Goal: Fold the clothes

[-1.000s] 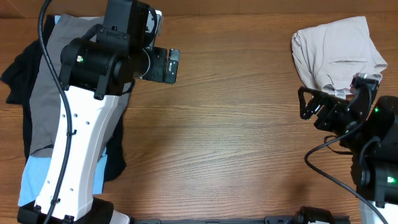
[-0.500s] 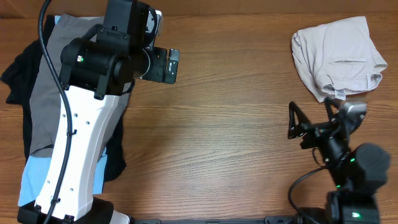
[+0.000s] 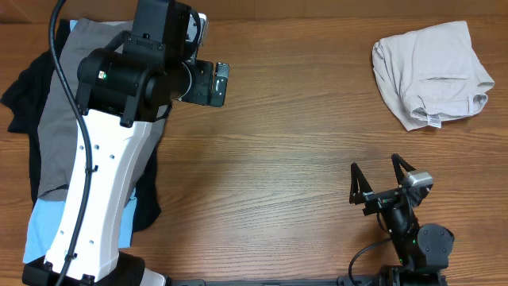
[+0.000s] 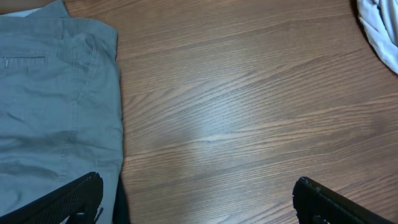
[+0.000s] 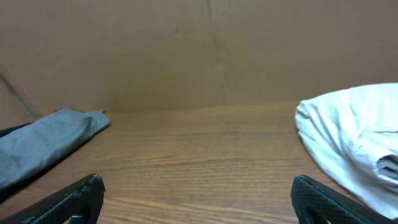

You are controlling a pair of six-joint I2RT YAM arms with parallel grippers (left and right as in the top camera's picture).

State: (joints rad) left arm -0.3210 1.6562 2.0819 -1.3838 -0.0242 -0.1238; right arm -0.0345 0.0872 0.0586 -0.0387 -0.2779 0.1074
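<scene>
Desk (image 3: pixel 286 159) was brown wood grain, bare across the middle. The right wrist view showed a plain brown wall (image 5: pixel 186 50) behind the far edge, and that's all of the room I got.

The white left arm (image 3: pixel 103 183) lay over the left side and covered much of the clothes pile there. Visible parts of the pile:
- grey shorts (image 3: pixel 59 119) on top
- black garment (image 3: pixel 20 99) sticking out at the left edge and under the arm
- light-blue garment (image 3: pixel 40 230) near the front corner, mostly hidden

I couldn't tell how the layers sat beneath the arm.

Beige shorts (image 3: pixel 429 71) sat folded in a bundle at the far right corner, well apart from the pile and from both arms.

Left gripper (image 4: pixel 199 199) had its fingers wide apart over bare desk, just beside the grey shorts' edge, holding nothing. Only the fingertips showed in its own camera.

Right gripper (image 3: pixel 377 176) was near the front right, fingers spread and empty. The arm behind it was cut off at the frame bottom.

A small white tag (image 3: pixel 433 119) showed on the near edge of the beige shorts, too small to read.
</scene>
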